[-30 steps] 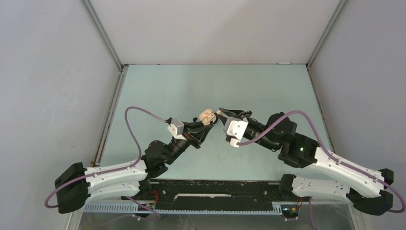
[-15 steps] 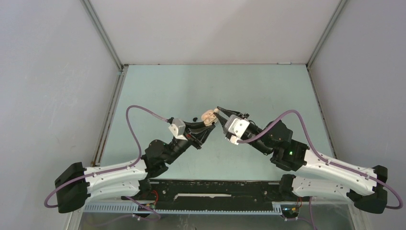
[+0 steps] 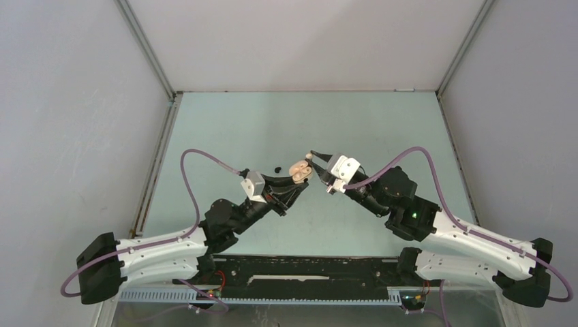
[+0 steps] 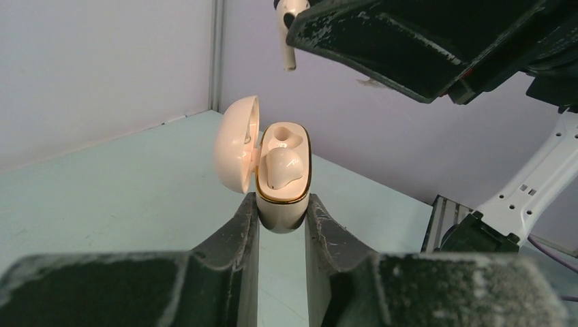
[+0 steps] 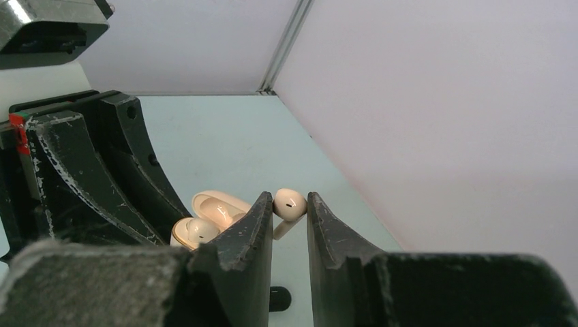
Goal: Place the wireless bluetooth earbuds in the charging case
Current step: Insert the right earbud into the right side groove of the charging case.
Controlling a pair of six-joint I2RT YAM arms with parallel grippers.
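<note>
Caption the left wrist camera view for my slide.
Left hand grips the open cream pebble-shaped charging case, one whitish earbud seated; right hand holds a second earbud above.

no legible text, labels, brands or numbers anywhere

right pincer [image 3: 312, 155] | rolled, edged left | earbud [image 5: 289, 203] now nearer open case [image 4: 281, 216]

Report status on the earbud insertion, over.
Left gripper shut on open charging case. Right gripper shut on whitish earbud, close to case. One earbud seated, other socket free. Nothing between.
</note>
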